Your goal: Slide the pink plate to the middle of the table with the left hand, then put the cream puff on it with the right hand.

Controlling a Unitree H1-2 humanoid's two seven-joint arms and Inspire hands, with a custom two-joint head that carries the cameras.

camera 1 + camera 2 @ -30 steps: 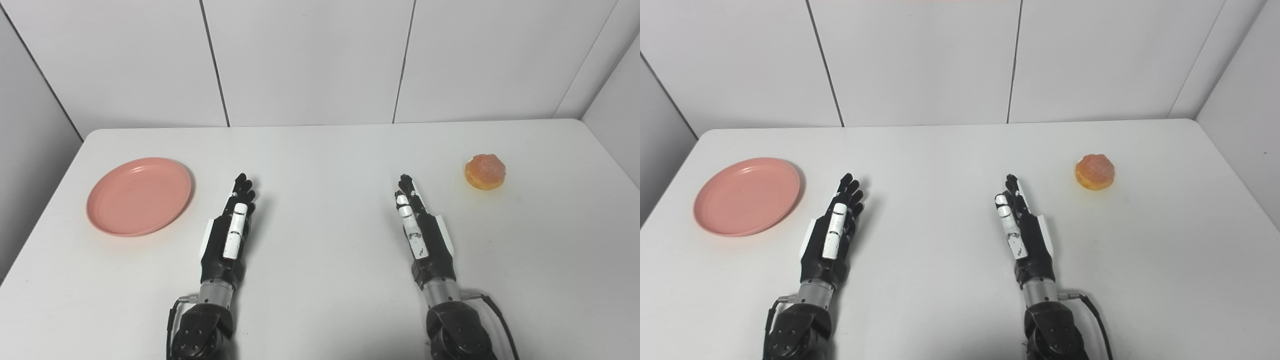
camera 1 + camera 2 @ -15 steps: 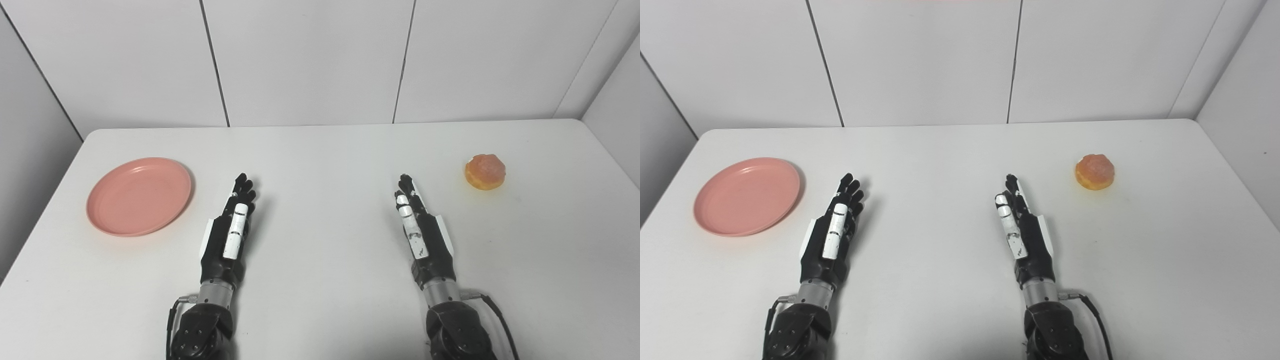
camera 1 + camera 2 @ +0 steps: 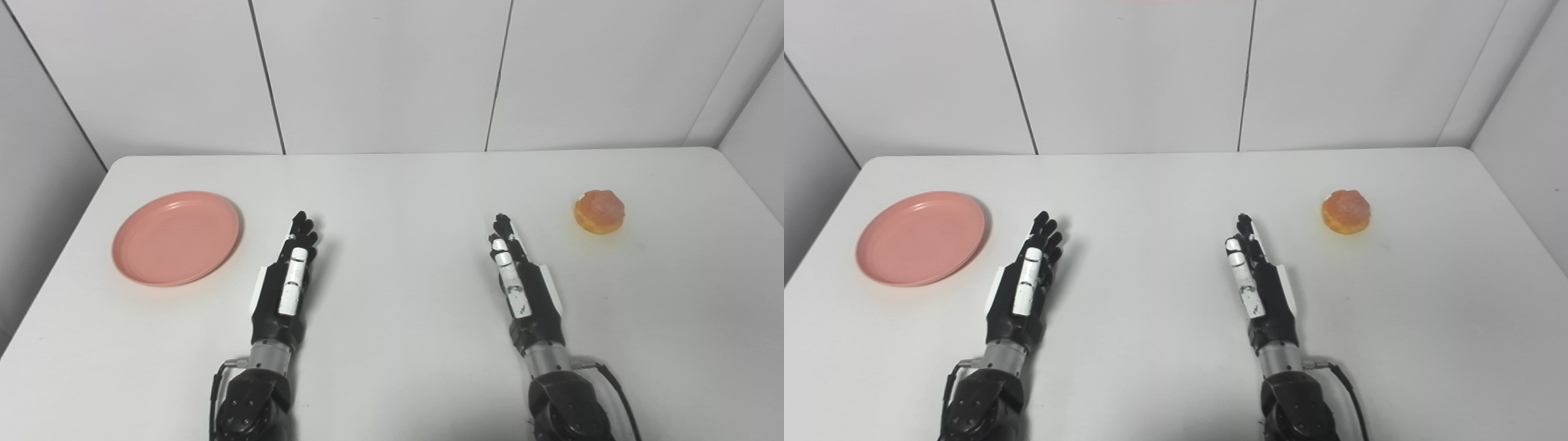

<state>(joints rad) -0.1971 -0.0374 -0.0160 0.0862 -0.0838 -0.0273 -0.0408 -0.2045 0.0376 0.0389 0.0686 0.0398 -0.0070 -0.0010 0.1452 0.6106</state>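
A round pink plate (image 3: 176, 237) lies flat near the table's left edge. The cream puff (image 3: 599, 211), golden with a glazed top, sits far right. My left hand (image 3: 286, 285) rests on the table right of the plate and apart from it, fingers stretched forward, holding nothing. My right hand (image 3: 522, 285) lies right of centre, well short and left of the cream puff, fingers likewise extended and empty.
The white table (image 3: 398, 196) ends at a paneled white wall (image 3: 380, 73) along the back. Grey side walls close in at left and right. A black cable (image 3: 621, 392) trails from my right wrist.
The whole picture has shifted slightly right, so the camera moved. Both hands, the plate and the cream puff keep their places on the table.
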